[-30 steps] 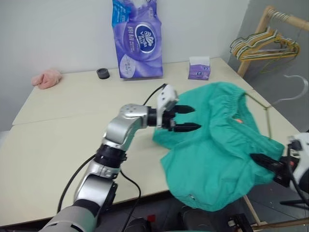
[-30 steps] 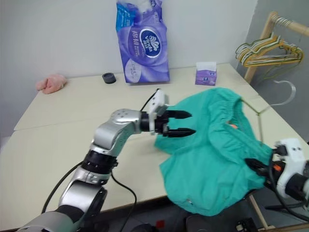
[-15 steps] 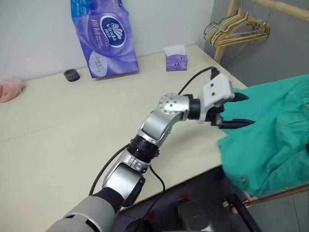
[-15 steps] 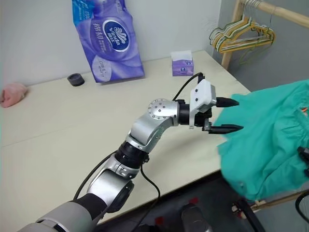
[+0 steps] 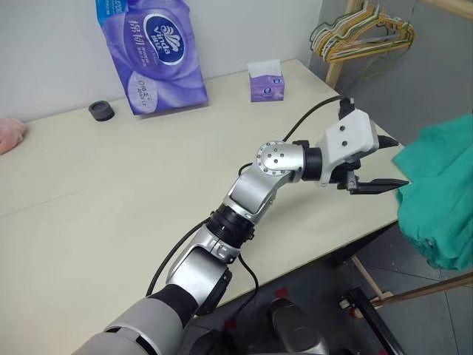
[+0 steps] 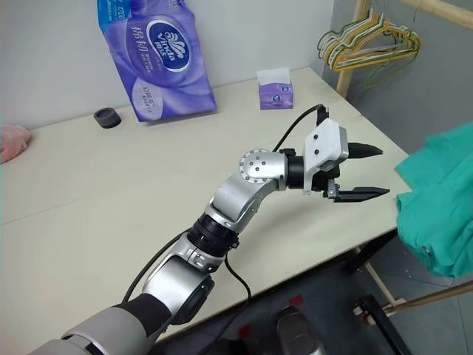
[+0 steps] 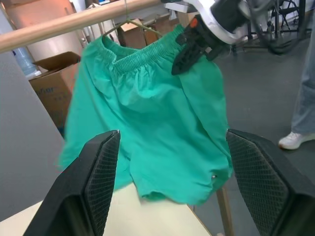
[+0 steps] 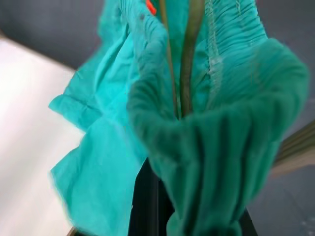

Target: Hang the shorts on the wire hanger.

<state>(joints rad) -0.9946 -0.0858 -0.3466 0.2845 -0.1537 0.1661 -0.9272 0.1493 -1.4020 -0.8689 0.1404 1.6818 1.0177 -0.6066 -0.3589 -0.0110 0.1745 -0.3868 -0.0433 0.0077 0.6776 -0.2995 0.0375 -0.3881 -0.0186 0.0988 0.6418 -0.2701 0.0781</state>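
While the left gripper (image 5: 384,164) reaches level toward the table (image 5: 111,185) edge, its fingers gape empty.
Right gripper (image 7: 189,46) pinches the shorts (image 7: 147,118) and wire hanger (image 8: 184,59) beyond that edge.

Even, bright indoor light; soft shadows; right wrist view blurred, shorts (image 8: 197,147) out of focus.

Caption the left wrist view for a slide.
Right gripper holds shorts up by the waistband, framed between the open left gripper's fingers.
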